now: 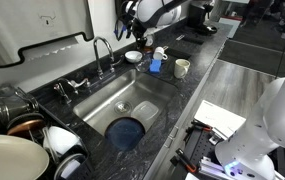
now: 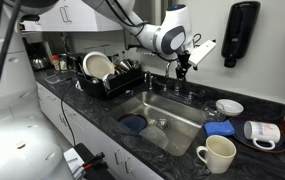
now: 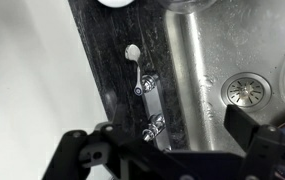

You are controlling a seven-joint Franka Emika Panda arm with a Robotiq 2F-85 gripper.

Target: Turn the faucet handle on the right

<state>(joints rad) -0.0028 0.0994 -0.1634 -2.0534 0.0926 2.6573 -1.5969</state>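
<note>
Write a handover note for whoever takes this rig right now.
Gripper: open, empty, hovering above the faucet, touching nothing.
Faucet handle: on the counter behind the sink, the one nearer the fingers in the wrist view. Its twin sits just beyond.
Done: gripper positioned overhead, no contact yet.
Left: descend, close on the handle, turn it.

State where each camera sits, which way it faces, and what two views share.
An exterior view: high at the dish rack end, looking down the counter over the sink; arm at top.
An exterior view: low at the mug end, facing back across the sink; arm and gripper over its far edge.
Wrist view: straight down on faucet and drain; open gripper at bottom.
Shared: both exterior views show sink, rack, mug.
</note>
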